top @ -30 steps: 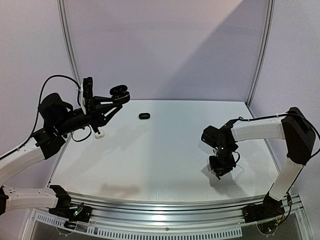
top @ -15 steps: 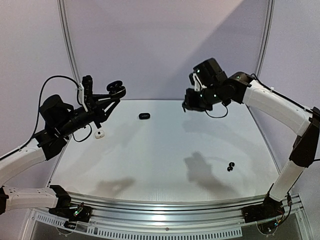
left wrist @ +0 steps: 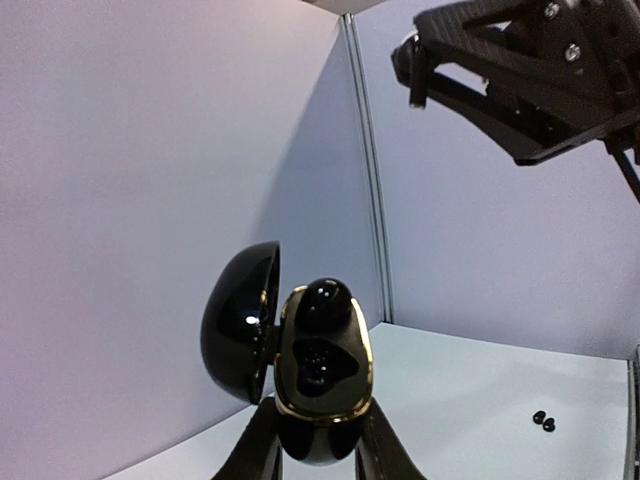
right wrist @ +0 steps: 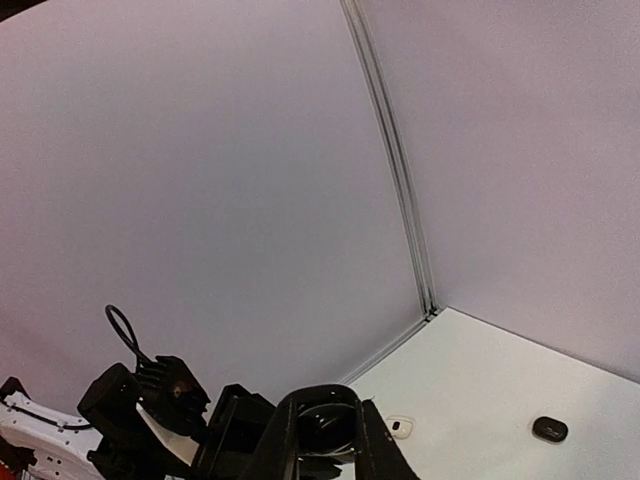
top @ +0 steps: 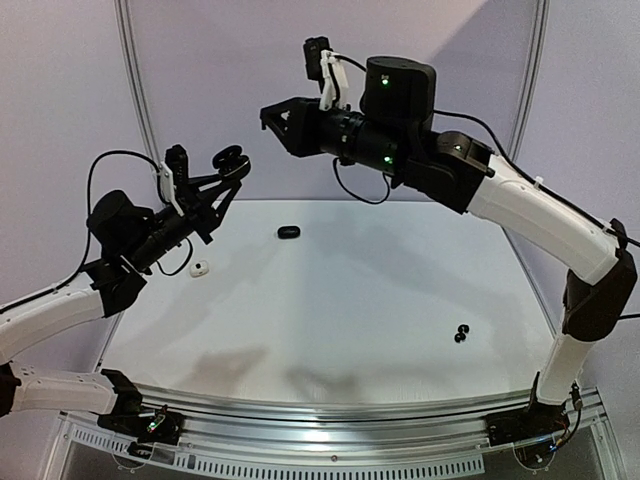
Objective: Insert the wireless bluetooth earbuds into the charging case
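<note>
At the far left, the left hand is held raised above the worktop, closed firmly on the lower body of the charging case. The case stands upright with its lid swung open to the side. A rounded glossy black piece is seen at the upper end of its gold-rimmed tray; whether it is an earbud cannot be told.

A small white item and a black oval case lie on the worktop beyond.

The right hand is held high, near the charging case, fingertips close together; a grip on anything cannot be told.

One black two-lobed earbud lies at the right, well apart from both hands.
</note>
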Controlling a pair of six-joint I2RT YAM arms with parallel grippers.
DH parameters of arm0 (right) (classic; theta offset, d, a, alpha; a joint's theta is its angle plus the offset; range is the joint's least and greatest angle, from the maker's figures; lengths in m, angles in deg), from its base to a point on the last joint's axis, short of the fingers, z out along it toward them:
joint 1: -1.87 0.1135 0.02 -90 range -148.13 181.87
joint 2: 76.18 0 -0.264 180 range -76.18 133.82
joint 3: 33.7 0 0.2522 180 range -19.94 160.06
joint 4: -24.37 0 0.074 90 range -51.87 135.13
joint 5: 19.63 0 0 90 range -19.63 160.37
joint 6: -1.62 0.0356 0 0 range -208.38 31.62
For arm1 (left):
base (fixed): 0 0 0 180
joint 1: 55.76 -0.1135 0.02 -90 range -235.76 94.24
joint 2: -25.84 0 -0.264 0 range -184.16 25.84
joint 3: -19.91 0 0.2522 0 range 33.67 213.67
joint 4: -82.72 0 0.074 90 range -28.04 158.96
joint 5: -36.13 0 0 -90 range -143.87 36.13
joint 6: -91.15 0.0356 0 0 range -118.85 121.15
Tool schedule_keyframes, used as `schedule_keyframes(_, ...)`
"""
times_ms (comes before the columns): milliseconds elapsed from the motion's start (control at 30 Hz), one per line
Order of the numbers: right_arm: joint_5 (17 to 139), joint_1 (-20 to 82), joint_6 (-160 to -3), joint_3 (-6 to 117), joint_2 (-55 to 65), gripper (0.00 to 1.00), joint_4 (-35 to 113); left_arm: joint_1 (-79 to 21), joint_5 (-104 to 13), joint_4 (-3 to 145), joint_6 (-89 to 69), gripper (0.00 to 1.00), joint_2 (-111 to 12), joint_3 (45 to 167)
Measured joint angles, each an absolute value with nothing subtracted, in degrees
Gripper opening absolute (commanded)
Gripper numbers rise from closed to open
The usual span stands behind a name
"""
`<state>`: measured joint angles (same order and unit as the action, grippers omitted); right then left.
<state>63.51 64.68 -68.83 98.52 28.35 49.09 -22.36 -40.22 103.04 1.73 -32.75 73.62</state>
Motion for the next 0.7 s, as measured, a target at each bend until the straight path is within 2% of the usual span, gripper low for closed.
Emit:
schedule_keyframes(333,63.36,69.64,-76.85,98.63,34.8,0.0,41.46,-19.16,-42.67,107.74,2.8,0.0,-34.54,71.76)
schedule_keyframes(700,58.68,71.37,-79.65,98.63,35.72,0.0,40.33,-19.12,-43.43,108.94,2.8,0.0,-34.63,71.76)
